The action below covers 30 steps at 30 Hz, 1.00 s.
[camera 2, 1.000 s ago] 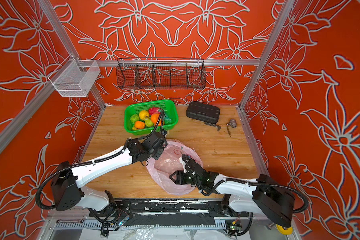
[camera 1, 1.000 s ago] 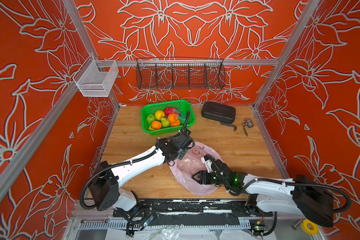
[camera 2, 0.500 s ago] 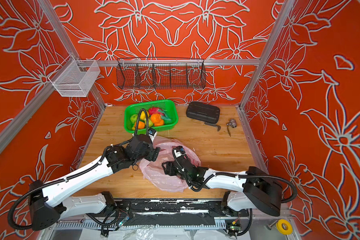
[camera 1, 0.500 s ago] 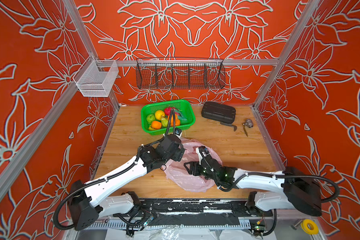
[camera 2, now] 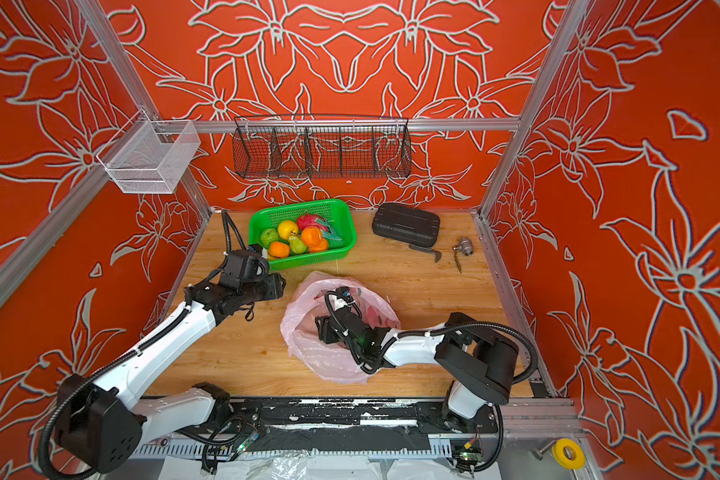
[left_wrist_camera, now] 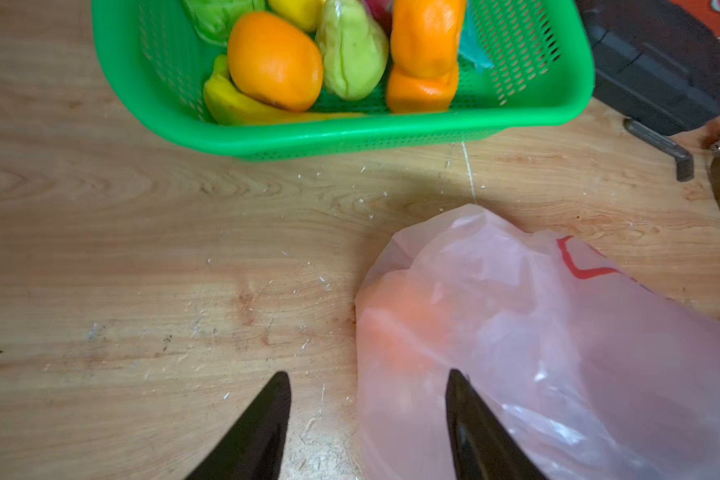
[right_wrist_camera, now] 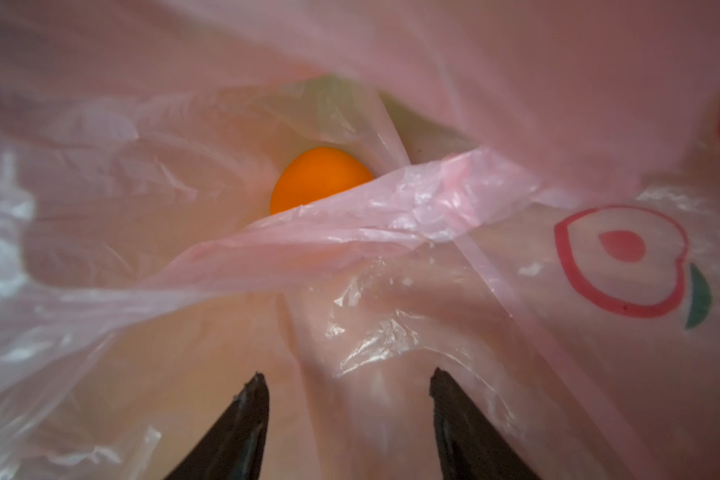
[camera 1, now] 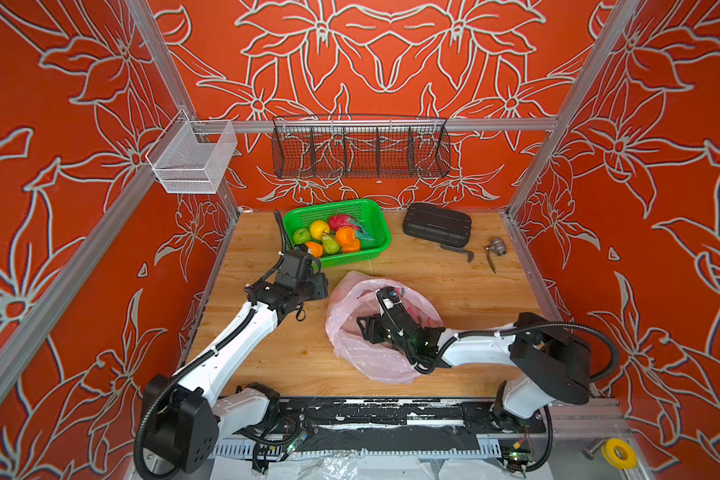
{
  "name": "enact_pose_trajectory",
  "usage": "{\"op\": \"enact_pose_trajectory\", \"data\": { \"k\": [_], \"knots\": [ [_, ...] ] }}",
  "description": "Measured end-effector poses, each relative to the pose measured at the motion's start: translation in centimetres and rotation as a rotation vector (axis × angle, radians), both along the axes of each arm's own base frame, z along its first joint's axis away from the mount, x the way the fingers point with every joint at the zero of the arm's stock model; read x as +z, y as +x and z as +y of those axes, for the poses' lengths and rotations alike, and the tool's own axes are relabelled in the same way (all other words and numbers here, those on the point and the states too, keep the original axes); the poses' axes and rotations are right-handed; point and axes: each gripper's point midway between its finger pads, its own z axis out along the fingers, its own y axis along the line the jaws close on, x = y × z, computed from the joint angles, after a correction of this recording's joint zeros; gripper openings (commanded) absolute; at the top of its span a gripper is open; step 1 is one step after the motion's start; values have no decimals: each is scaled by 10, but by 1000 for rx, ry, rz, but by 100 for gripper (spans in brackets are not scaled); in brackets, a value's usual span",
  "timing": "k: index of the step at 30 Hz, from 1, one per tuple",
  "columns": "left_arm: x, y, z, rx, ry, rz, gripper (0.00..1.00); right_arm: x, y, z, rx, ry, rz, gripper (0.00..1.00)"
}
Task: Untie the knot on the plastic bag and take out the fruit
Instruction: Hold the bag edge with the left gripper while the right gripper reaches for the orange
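The plastic bag (camera 1: 375,357) (camera 2: 325,361) lies crumpled on the wooden table, its mouth open upward. The knot does not show. My right gripper (camera 1: 364,328) (right_wrist_camera: 346,374) reaches into the bag, open, with only pink film between its fingers. Deeper in the folds lies an orange fruit (right_wrist_camera: 316,178). My left gripper (camera 1: 323,286) (left_wrist_camera: 368,376) hovers open at the bag's left edge (left_wrist_camera: 558,332); one finger is over the film, one over bare wood. An orange shape (left_wrist_camera: 404,324) shows through the film. More fruit (camera 1: 329,239) fills the green basket (camera 1: 375,216).
A black case (camera 1: 437,226), a metal tool (camera 1: 458,251) and a small metal fitting (camera 1: 495,247) lie at the back right. A black wire rack (camera 1: 360,151) and a white mesh basket (camera 1: 192,162) hang on the walls. The green basket stands just behind my left gripper.
My left gripper has drawn back leftward from above the bag to its left edge. My right gripper has pushed further left and deeper into the bag.
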Motion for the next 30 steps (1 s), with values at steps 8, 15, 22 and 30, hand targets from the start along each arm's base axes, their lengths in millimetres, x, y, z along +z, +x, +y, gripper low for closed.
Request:
{"op": "enact_pose_trajectory", "data": {
  "k": [8, 15, 22, 30],
  "knots": [
    [-56, 21, 4, 38, -57, 124, 61, -6, 8, 9, 54, -62, -95, 61],
    [-77, 36, -6, 17, -95, 181, 68, -15, 10, 15, 122, -137, -182, 61],
    [-90, 44, -15, 7, -130, 203, 69, -17, 9, 27, 212, -158, -272, 62],
    [-112, 43, -27, -21, -188, 266, 45, -26, 4, 23, 255, -155, -368, 62]
  ]
}}
